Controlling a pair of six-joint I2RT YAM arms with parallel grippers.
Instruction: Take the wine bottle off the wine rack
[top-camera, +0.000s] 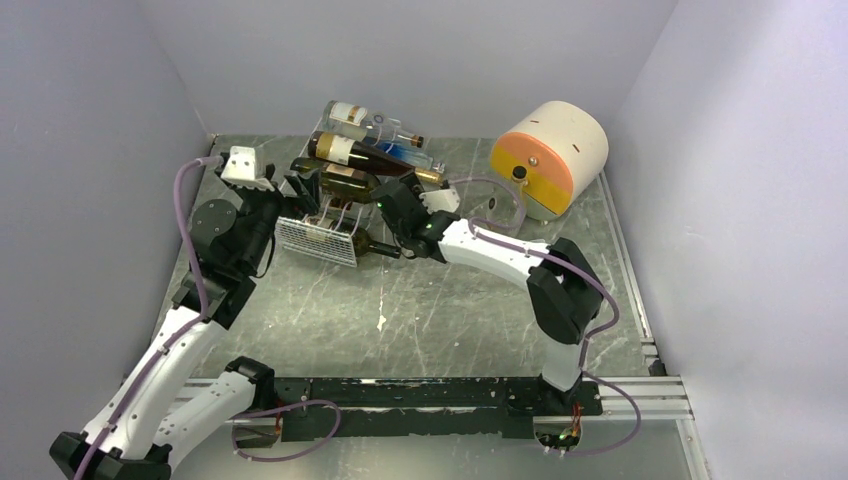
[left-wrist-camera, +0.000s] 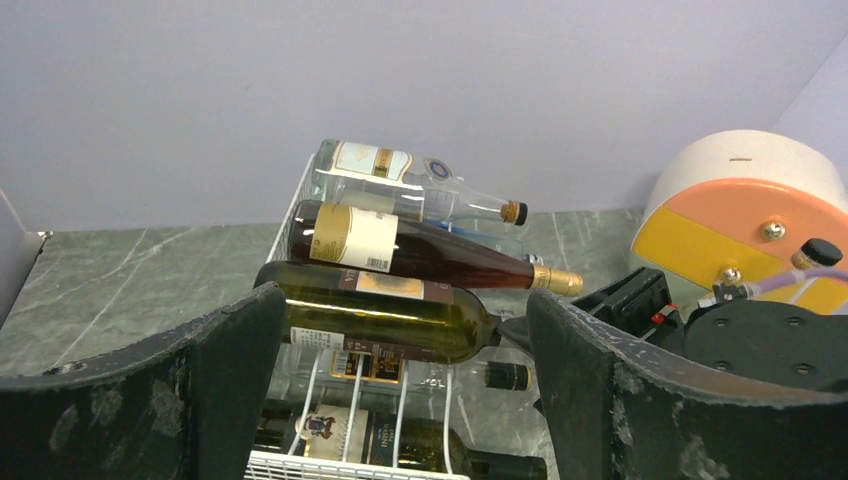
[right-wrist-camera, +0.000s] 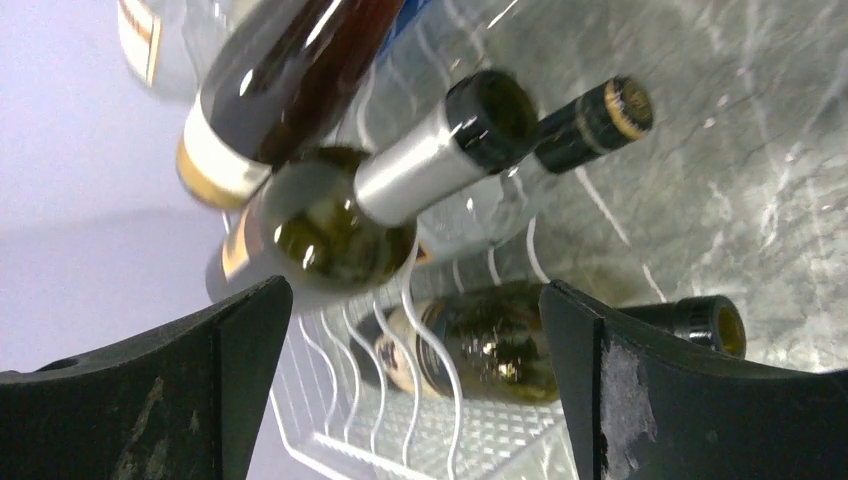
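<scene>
Both pincers stand wide apart and hold nothing. Nearest the arm bases, the left gripper (top-camera: 275, 185) sits at the left end of the wine rack (top-camera: 318, 240), its dark fingers (left-wrist-camera: 140, 400) spread either side of the view along the bottles. From the other side the right gripper (top-camera: 385, 205) faces the bottle necks, jaws spread just as wide — no finger touches glass in the wrist view.

On the green-grey table (top-camera: 420, 310) the white wire rack stands toward the back left, its fine mesh end turned to the near side. Several bottles lie on it, necks pointing right. Lowest and nearest is a dark bottle (right-wrist-camera: 490, 345) resting on the wavy wires. Above it lies the green wine bottle (left-wrist-camera: 385, 320), with a silver-capped neck that points straight at the right wrist camera, between that gripper's fingers. Higher and farther back lie a dark red bottle (left-wrist-camera: 400, 245) with a cream label and gold cap, then a clear bottle (left-wrist-camera: 400, 180) on top.

Well to the right, near the back wall, stands a cream and orange drum (top-camera: 550, 155).
</scene>
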